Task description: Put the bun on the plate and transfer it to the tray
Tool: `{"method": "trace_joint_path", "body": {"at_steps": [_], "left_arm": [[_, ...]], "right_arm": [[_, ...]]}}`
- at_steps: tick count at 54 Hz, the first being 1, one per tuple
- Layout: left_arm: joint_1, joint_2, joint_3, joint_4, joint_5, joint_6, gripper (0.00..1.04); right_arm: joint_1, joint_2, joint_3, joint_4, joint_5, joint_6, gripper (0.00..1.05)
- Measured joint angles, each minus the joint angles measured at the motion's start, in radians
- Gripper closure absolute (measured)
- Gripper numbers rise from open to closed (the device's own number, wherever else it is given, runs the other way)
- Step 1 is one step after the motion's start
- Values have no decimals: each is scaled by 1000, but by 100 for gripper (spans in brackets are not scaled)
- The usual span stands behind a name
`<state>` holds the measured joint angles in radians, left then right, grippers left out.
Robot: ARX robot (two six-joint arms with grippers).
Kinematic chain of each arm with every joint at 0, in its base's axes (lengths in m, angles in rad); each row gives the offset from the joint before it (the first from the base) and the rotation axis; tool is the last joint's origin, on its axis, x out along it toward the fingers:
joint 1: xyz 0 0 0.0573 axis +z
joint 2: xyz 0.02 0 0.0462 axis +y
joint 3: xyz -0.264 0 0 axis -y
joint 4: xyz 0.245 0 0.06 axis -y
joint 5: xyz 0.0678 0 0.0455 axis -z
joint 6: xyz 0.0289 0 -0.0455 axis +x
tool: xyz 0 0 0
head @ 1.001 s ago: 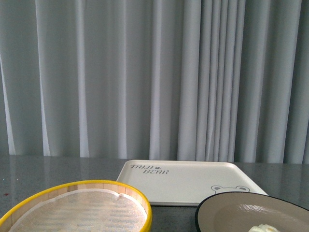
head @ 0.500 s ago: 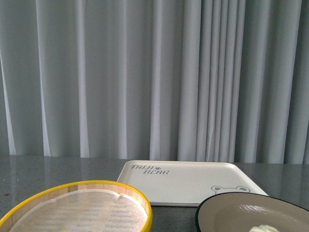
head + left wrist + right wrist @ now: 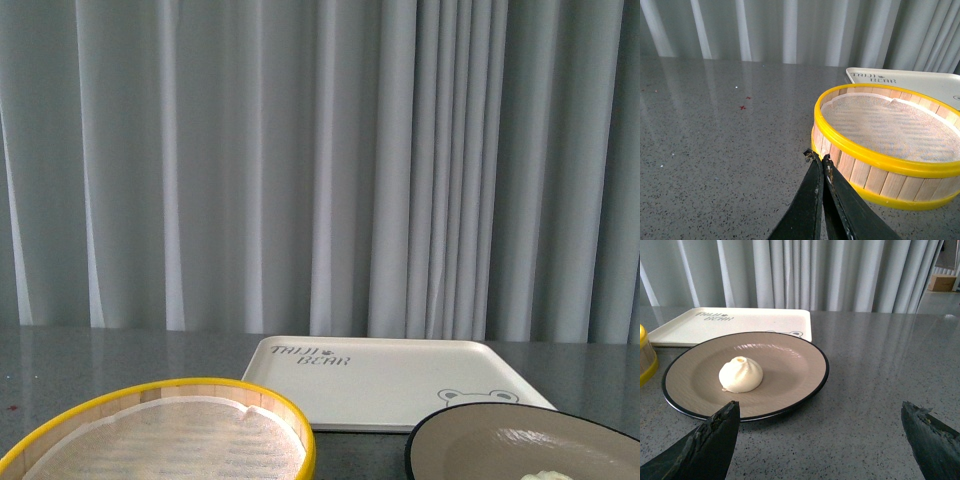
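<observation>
Front view: one tray (image 3: 400, 385), one plate (image 3: 480, 440), one steamer basket (image 3: 290, 425), all on the grey table (image 3: 100, 355) with a curtain (image 3: 300, 160) behind. One bun (image 3: 547, 476), only a sliver of its top showing at the frame's bottom edge, on the plate. Basket sits left, plate right, tray behind and between them. Basket shows only its white liner. No arm or gripper in frame.

Left wrist view: left gripper (image 3: 819, 159) fully closed, the two fingertips pressed together, nothing between them. Tips sit just beside the basket's outer wall, low down; can't tell if they touch it. Tray corner visible past the basket. Two small red marks (image 3: 742, 107) on the table, well apart from the gripper. Bun and plate not in this view.

Right wrist view: right gripper (image 3: 819, 407) spread wide, holding nothing, touching nothing visible. Bun sits on the plate, slightly off-centre toward the basket side, upright, pleated top up. Plate lies just ahead of the gripper, offset toward the basket-side finger; that finger's tip is near the plate's black rim. Bun is ahead of the fingertips, not between them. Plate rests on the table in front of the tray, not on it; can't tell if the rims touch.
</observation>
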<state>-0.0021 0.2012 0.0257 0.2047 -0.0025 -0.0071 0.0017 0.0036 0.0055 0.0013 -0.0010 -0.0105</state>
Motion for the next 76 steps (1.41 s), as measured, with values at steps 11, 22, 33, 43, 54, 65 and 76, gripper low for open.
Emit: {"method": "trace_joint_path", "body": {"at_steps": [11,22,33,43,54,65,76], "left_arm": [[0,-127,0,-160,2,1,101],[0,-196,0,-204,2,1,101],[0,-197,0,-204,2,0,83],[0,-197,0,-204,2,0,48],[0,-197,0,-204,2,0,12],[0,-198,0,-204,2,3,7],[0,-198,0,-204,1,3,7]], "right_arm": [[0,0,0,0,0,0,9],[0,0,0,0,0,0,9],[0,0,0,0,0,0,9],[0,0,0,0,0,0,9],[0,0,0,0,0,0,9],[0,0,0,0,0,0,9],[37,182,99,-63,417,135,9]]}}
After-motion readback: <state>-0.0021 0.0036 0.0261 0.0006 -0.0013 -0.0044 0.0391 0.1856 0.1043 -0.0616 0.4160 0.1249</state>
